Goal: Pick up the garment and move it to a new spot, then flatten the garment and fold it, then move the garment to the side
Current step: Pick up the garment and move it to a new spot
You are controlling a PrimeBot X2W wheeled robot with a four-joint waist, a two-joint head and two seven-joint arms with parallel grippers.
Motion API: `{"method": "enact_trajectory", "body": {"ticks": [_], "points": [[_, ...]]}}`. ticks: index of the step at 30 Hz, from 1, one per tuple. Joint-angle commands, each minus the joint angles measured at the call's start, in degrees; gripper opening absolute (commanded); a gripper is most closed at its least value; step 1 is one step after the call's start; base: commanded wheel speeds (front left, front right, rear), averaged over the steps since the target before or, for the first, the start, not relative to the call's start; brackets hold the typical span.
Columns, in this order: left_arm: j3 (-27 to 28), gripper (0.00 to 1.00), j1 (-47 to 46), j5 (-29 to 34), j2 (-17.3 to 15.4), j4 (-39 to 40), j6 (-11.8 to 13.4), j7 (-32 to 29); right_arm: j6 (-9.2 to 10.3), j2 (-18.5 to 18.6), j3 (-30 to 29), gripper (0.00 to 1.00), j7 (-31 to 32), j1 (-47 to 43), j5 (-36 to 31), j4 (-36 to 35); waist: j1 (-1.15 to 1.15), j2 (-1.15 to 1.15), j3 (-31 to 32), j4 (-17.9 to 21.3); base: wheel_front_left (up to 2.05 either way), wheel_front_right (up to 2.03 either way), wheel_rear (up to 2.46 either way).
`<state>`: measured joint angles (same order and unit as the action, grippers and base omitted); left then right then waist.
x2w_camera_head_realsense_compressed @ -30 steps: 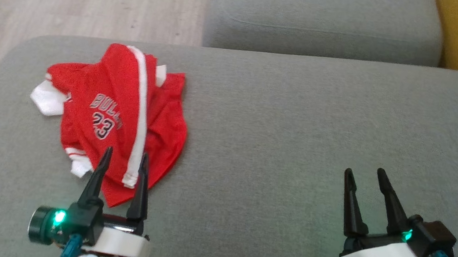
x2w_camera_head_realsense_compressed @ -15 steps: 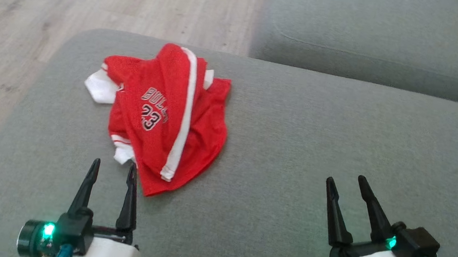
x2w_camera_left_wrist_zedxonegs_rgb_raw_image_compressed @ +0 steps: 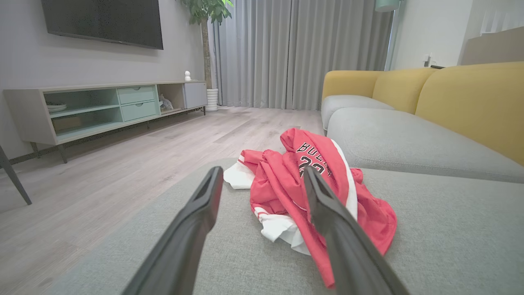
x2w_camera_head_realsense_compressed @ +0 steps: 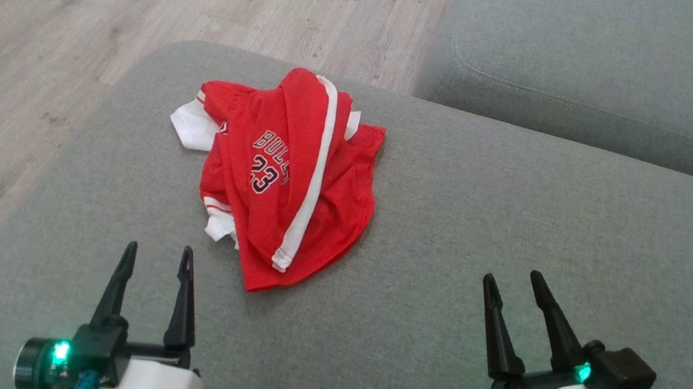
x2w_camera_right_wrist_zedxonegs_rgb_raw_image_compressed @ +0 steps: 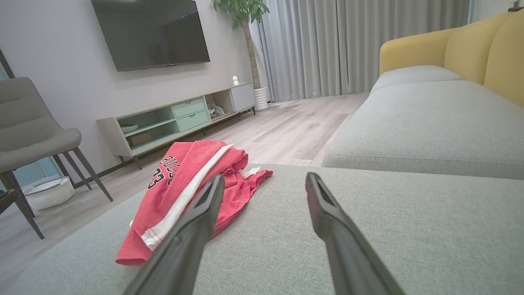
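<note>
The garment [x2w_camera_head_realsense_compressed: 287, 175] is a red jersey with white trim and the number 23, lying crumpled on the grey cushion [x2w_camera_head_realsense_compressed: 480, 223] toward its far left. It also appears ahead of the fingers as the jersey [x2w_camera_left_wrist_zedxonegs_rgb_raw_image_compressed: 311, 184] and, lower left, the same jersey [x2w_camera_right_wrist_zedxonegs_rgb_raw_image_compressed: 188, 184]. My left gripper [x2w_camera_head_realsense_compressed: 157, 254] is open and empty, just short of the cloth's near edge. Off to the right, my right gripper [x2w_camera_head_realsense_compressed: 512, 278] stands open over bare cushion with nothing between its fingers.
Wooden floor [x2w_camera_head_realsense_compressed: 46, 23] borders the cushion's left and far edges. A second grey seat cushion [x2w_camera_head_realsense_compressed: 597, 60] lies at the back right, with yellow sofa backs [x2w_camera_left_wrist_zedxonegs_rgb_raw_image_compressed: 470, 98] beyond. A TV cabinet [x2w_camera_left_wrist_zedxonegs_rgb_raw_image_compressed: 102, 106] and a grey chair [x2w_camera_right_wrist_zedxonegs_rgb_raw_image_compressed: 28, 123] stand across the room.
The head camera has swung left, so the whole picture shifted right. The left gripper's fingertips, which overlapped the jersey's near edge, now sit short of it. Both grippers stay open.
</note>
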<state>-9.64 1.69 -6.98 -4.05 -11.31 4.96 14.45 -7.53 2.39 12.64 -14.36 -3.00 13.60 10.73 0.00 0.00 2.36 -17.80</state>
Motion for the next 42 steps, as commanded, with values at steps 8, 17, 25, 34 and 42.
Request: {"method": "enact_trajectory", "body": {"ticks": [8,17,25,34,42], "points": [[3.3,1.0,-1.2,0.9,0.4,2.9,-0.8,0.5,0.04,0.5,2.2,1.0,-0.6,1.5,1.3,-2.2,0.0,0.0,-0.6,0.5,0.0,0.0,0.0],[3.8,1.0,-6.5,2.6,-3.5,2.9,-4.3,0.5,0.04,0.5,2.7,1.0,-0.6,3.7,2.1,-2.7,0.0,0.0,-5.0,3.9,0.0,0.0,0.0],[0.3,1.0,-24.2,1.2,-10.3,-4.3,-11.5,-5.5,0.04,0.5,1.4,1.0,-0.6,7.3,0.9,-3.3,0.0,0.0,-12.2,5.4,0.0,0.0,0.0],[-10.9,1.0,-39.0,-9.6,-19.5,-14.4,-12.4,-15.9,0.04,0.5,1.8,1.0,-0.6,11.1,0.7,-3.0,0.0,0.0,-17.5,8.9,0.0,0.0,0.0],[-11.4,1.0,-41.2,-12.9,-20.7,-23.7,-12.4,-15.6,0.04,0.5,2.1,1.0,-0.6,11.8,1.3,-2.7,0.0,0.0,-17.5,11.2,0.0,0.0,0.0]]}}
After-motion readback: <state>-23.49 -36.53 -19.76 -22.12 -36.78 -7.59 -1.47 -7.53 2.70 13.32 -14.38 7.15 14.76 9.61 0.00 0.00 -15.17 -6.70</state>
